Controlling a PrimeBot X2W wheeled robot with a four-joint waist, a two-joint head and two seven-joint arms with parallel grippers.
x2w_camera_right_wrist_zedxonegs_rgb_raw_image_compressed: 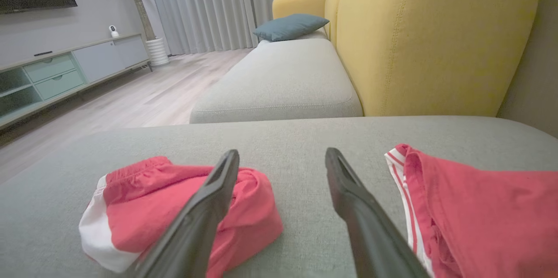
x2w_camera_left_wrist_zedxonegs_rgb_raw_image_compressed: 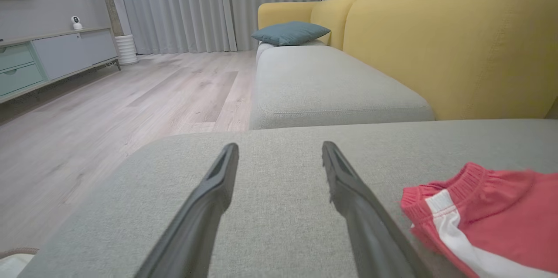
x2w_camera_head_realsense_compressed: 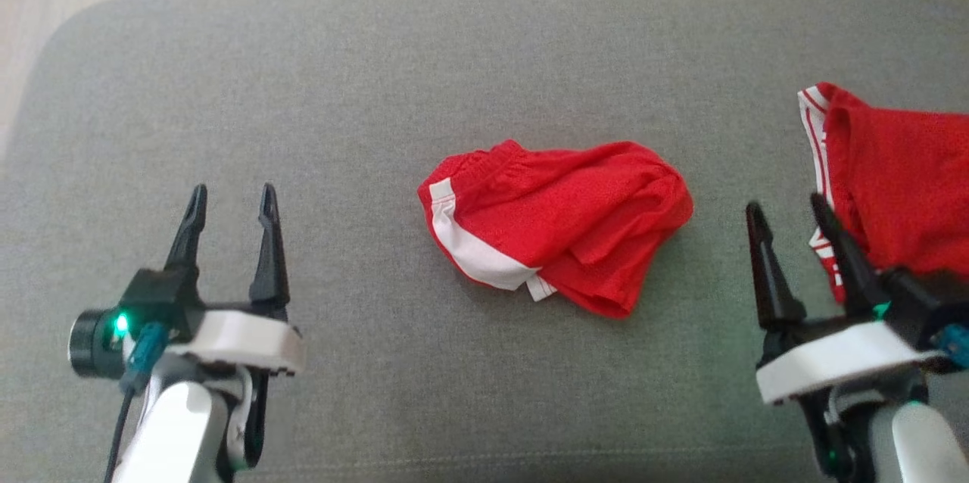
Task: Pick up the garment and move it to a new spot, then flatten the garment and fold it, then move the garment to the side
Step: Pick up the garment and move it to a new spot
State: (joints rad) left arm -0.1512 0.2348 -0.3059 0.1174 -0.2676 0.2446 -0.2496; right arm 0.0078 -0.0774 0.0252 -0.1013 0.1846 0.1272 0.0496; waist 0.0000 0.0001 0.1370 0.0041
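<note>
Centrally, red shorts [x2w_camera_head_realsense_compressed: 556,222] lie crumpled, bare cushion [x2w_camera_head_realsense_compressed: 303,89] around; left gripper [x2w_camera_head_realsense_compressed: 233,195], right gripper [x2w_camera_head_realsense_compressed: 783,204]: fingers [x2w_camera_head_realsense_compressed: 269,256] apart.

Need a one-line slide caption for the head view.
Open left gripper and open right gripper flank crumpled red shorts on the grey cushion; a second red garment lies at the right edge.

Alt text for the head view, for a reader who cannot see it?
Crumpled red shorts with a white side panel lie on a grey sofa cushion, between the robot's left hand and right hand, both open and empty. A second red garment with white stripes lies at the right edge.
</note>
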